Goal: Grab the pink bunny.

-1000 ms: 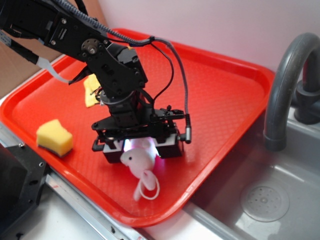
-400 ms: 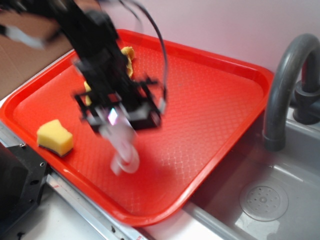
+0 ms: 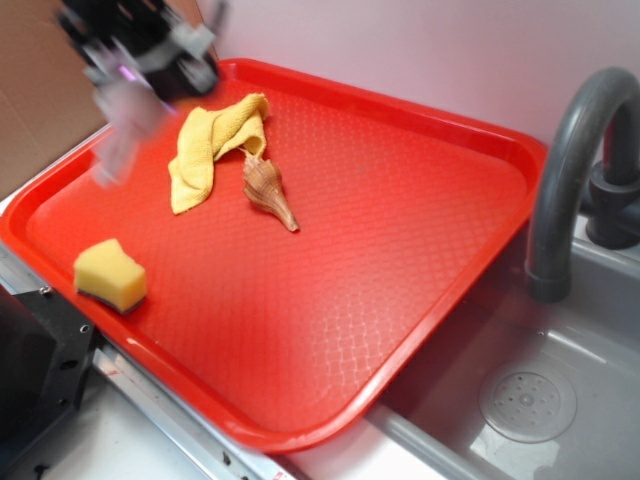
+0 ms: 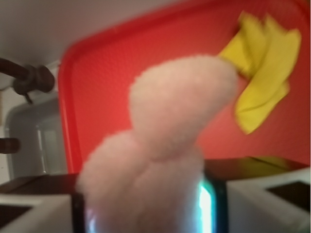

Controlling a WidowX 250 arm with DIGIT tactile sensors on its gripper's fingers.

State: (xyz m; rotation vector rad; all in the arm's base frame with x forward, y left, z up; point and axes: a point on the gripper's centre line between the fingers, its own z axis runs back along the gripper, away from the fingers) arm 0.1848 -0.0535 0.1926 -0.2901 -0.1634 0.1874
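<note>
Gripper [image 3: 140, 65]: blurred at the upper left of the exterior frame, clamped on the pink bunny [image 4: 165, 145], which hangs below it.
Bunny: apparently lifted clear of the red tray [image 3: 400, 200]; blur makes this uncertain.
Nearby: yellow cloth [image 3: 210, 145] touching a tan seashell [image 3: 268, 190].
Lower left: yellow sponge [image 3: 110, 275].
Right edge: grey faucet [image 3: 570, 170] over the sink [image 3: 540, 400].
</note>
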